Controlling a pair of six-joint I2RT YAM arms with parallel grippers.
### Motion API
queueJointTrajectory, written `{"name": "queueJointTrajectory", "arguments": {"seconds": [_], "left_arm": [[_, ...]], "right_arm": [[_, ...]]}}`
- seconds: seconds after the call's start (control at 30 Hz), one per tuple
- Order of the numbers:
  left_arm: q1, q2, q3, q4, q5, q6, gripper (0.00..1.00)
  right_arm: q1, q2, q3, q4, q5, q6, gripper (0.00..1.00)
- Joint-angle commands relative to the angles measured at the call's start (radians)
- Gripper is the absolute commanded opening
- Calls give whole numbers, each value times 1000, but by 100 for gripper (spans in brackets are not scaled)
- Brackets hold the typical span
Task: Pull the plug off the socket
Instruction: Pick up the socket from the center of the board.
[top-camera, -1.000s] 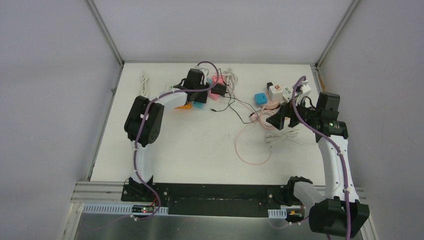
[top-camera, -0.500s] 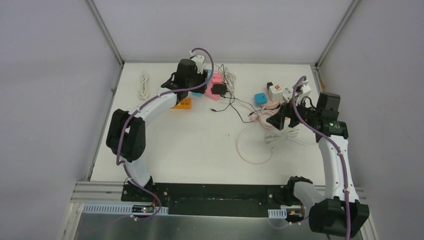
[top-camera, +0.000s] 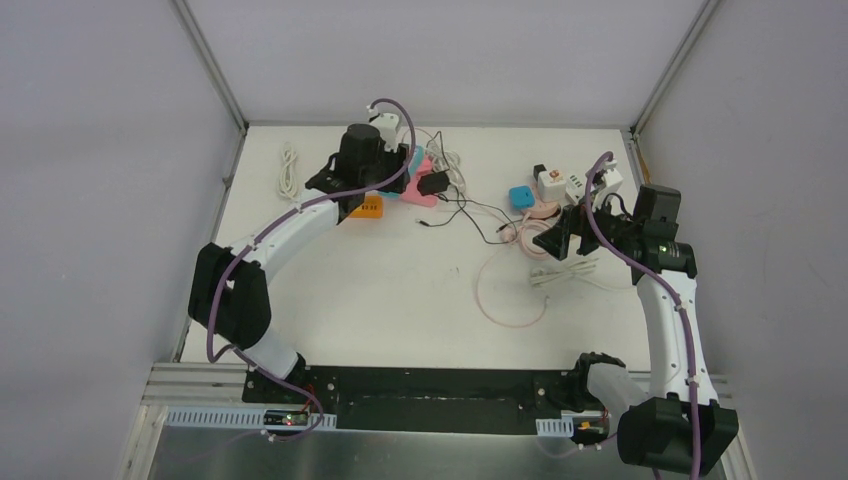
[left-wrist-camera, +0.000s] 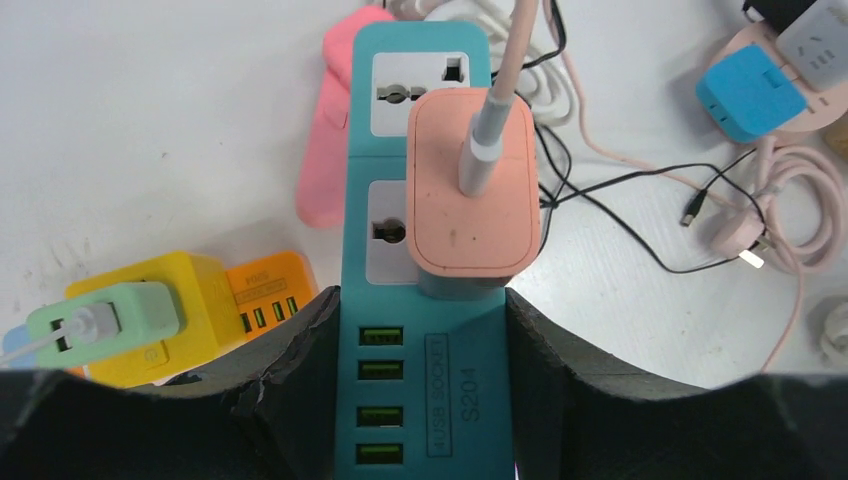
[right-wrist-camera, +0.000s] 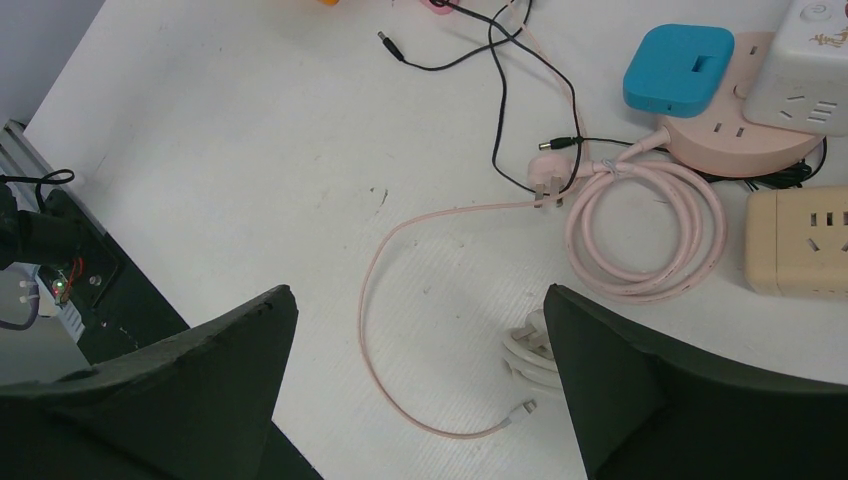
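Note:
My left gripper (left-wrist-camera: 420, 345) is shut on a teal power strip (left-wrist-camera: 420, 420) with USB ports, gripping its sides. A pink plug adapter (left-wrist-camera: 472, 190) sits plugged into the strip's socket, and a pink cable (left-wrist-camera: 505, 70) runs from its top. In the top view the left gripper (top-camera: 392, 168) is at the far middle of the table with the teal strip (top-camera: 412, 160). My right gripper (right-wrist-camera: 415, 340) is open and empty above the table, over the loose end of a pink cable (right-wrist-camera: 385, 300). It shows in the top view (top-camera: 556, 240) at the right.
A yellow cube socket (left-wrist-camera: 190, 300) with a green plug (left-wrist-camera: 105, 322) and an orange USB hub (left-wrist-camera: 268, 292) lie left of the strip. A pink strip (left-wrist-camera: 330, 150), a black adapter (top-camera: 434, 183), a blue cube (right-wrist-camera: 680, 68), a round pink socket (right-wrist-camera: 740, 145), a beige strip (right-wrist-camera: 795, 240) and coiled cables lie around.
My left arm has risen with the teal strip in its grip, and the pink cable has shifted with it. The right arm has not moved.

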Motion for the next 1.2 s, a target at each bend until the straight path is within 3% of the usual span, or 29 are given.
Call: {"name": "queueJointTrajectory", "arguments": {"seconds": [0.0,0.37,0.77,1.17], "left_arm": [[-11,-114,19,83,6,-39,0],[-12,-94,107,54,30,-72,0],[-12,10,361,11,118,-130,0],[-12,-22,353,21,194,-195,0]], "right_arm": [[-9,-25,4,16,-18,-18,100],[-9,-30,5,16,-23,-16,100],[-9,-37,5,14,-26,-14,100],[-9,-40,7,13,-30,-14,100]]}}
